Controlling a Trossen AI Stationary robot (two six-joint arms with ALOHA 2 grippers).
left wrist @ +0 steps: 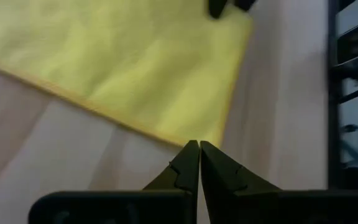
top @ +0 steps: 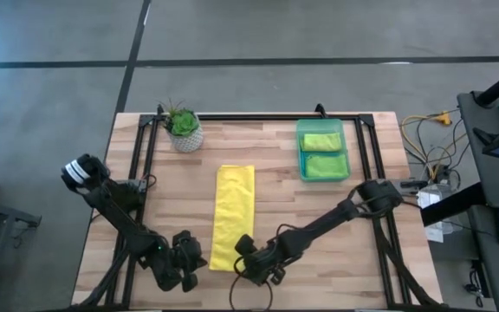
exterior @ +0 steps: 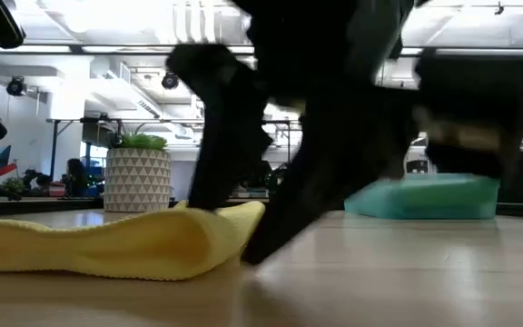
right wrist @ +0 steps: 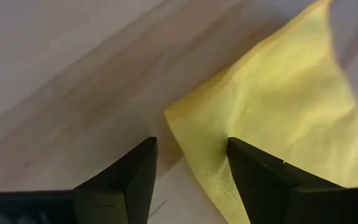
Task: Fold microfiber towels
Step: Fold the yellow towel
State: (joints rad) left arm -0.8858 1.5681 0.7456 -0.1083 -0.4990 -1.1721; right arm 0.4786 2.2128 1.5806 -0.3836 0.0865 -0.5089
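Observation:
The bright yellow towel lies on the table as a long folded strip running from near to far; it also shows in the low view. My left gripper is shut, its tips right at the strip's near left corner. My right gripper is open at the strip's near right corner, one finger over bare wood and the other over the cloth. Two lime green towels lie folded in the green bin. The teal towel is out of view. My left gripper's shut tips stand at the very edge of the yellow towel's near left corner; I cannot tell whether they touch it. My right gripper's open fingers stand on either side of the near right corner's edge; I cannot tell whether the finger over the cloth touches it.
A translucent green bin stands at the far right of the table. A potted plant stands at the far left. A dark metal frame runs along the table's far edge and sides. Bare wood lies right of the strip.

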